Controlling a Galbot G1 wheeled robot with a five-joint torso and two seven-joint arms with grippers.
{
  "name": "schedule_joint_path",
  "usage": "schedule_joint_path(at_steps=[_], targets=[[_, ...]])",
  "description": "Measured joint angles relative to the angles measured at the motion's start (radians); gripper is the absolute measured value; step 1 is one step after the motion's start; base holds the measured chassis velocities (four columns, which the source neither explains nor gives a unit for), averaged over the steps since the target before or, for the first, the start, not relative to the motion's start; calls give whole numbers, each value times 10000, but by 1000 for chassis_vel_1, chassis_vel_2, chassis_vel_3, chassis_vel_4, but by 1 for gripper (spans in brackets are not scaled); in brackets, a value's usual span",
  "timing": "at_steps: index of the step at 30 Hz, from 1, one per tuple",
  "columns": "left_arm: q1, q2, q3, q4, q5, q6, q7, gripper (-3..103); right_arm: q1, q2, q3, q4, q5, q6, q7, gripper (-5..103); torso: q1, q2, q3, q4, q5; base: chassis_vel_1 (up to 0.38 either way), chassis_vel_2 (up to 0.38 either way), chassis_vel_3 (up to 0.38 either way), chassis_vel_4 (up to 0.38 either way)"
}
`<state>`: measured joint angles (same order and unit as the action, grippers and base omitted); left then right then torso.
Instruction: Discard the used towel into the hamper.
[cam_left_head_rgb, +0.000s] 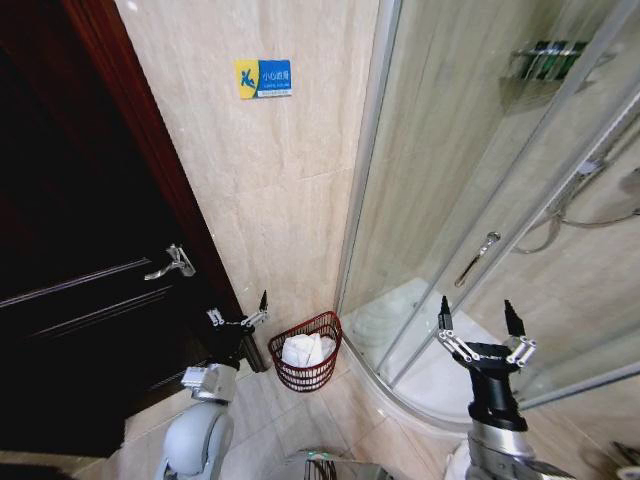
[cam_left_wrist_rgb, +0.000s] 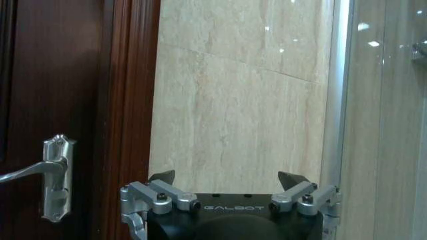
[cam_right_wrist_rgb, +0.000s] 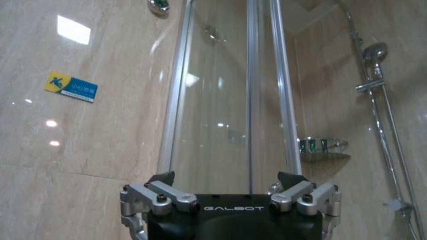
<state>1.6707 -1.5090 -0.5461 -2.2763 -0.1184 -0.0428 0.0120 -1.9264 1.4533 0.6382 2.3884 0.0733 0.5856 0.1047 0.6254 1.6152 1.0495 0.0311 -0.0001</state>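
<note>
Beige tiled wall (cam_left_head_rgb: 270, 180), glass shower enclosure (cam_left_head_rgb: 480, 200)

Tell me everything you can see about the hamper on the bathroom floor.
The hamper is a small round basket of dark red-brown wire with open vertical ribs, wider at the rim than at the base. It stands upright on the tiled floor, close to the beige wall, between the dark wooden door and the glass shower enclosure. A white towel lies bunched inside it. Neither end effector touches it.
</note>
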Motion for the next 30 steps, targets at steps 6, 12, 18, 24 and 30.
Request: schedule_joint_path(at_steps=[6, 12, 18, 24, 30], targets=[[0, 0, 0, 0, 0, 0, 0, 100, 101, 1, 25, -80, 15, 59, 44, 100, 2, 0, 0, 0, 1, 0, 0, 0, 0], [0, 0, 0, 0, 0, -1, 0, 100, 160, -35, 43, -129, 76, 59, 46, 100, 4, -1, 1, -1, 0, 63, -73, -69, 73], [0, 0, -1, 0, 0, 0, 0, 100, 210, -55, 49, -153, 83, 51, 51, 100, 1, 0, 0, -2, -2, 155, -165, -180, 168], [1, -1, -1, 0, 0, -1, 0, 100, 285, -64, 57, -178, 92, 29, 60, 100, -2, 2, 0, 0, 5, 260, -234, -247, 231], [4, 0, -2, 0, 0, -1, 0, 100, 319, -36, 56, -195, 80, 41, 60, 100, -14, 9, -5, -2, 3, 225, -245, -255, 245]])
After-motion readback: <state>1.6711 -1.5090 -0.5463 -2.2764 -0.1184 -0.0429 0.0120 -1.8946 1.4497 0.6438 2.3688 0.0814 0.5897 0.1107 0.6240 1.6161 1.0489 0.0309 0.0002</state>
